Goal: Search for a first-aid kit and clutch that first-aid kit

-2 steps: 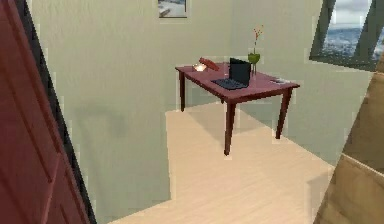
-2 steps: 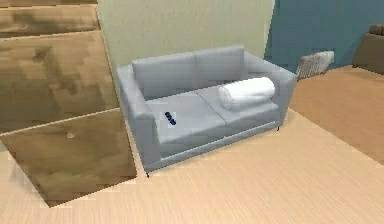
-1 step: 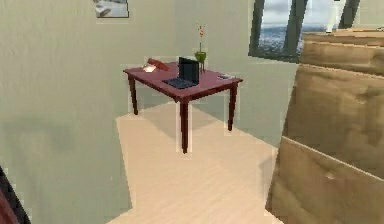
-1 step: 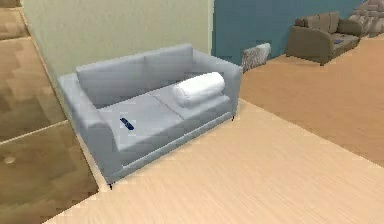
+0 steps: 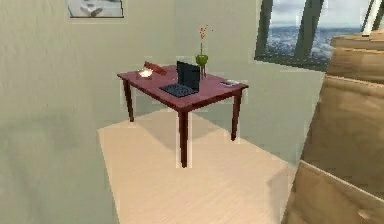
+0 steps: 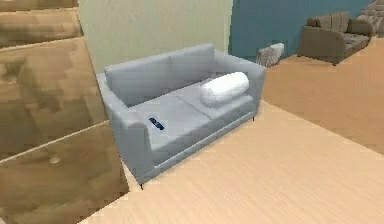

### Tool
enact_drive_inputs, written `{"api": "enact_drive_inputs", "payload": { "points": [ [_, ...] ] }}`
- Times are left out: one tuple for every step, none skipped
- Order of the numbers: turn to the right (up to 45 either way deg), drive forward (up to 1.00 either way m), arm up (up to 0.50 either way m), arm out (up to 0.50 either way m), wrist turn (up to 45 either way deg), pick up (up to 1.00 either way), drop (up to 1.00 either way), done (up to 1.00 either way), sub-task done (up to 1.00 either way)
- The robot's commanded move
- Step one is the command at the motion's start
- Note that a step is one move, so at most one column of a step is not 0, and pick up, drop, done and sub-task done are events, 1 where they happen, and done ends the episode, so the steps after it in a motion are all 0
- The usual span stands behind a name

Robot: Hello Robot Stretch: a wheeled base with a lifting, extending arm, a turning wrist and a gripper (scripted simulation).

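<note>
A dark red wooden table point(image 5: 215, 97) stands in the corner in the forward view. At its far left end lies a low red shape point(image 5: 157, 66) with a pale blob point(image 5: 147, 73) beside it, both too small to name. An open black laptop point(image 5: 183, 80) sits mid-table, and behind it stands a green vase point(image 5: 202, 60) holding a thin plant. A tiny pale item point(image 5: 232, 82) lies near the table's right end.
A tall wooden cabinet point(image 5: 345, 130) fills the forward view's right, with a window point(image 5: 300, 30) beyond it. In the arm side view a grey sofa point(image 6: 140, 95) carries a white bolster point(image 6: 225, 90) and a small dark object point(image 6: 158, 124). Wooden furniture point(image 6: 45, 110) stands at the left and a brown sofa point(image 6: 340, 35) far back.
</note>
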Motion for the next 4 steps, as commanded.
{"api": "enact_drive_inputs", "payload": {
  "points": [
    [0.0, 0.9, 0.0, 0.0, 0.0, 0.0, 0.0, 0.0, 0.0],
    [-39.0, 0.0, 0.0, 0.0, 0.0, 0.0, 0.0, 0.0, 0.0],
    [0.0, 0.9, 0.0, 0.0, 0.0, 0.0, 0.0, 0.0, 0.0],
    [-39.0, 0.0, 0.0, 0.0, 0.0, 0.0, 0.0, 0.0, 0.0]
  ]
}}
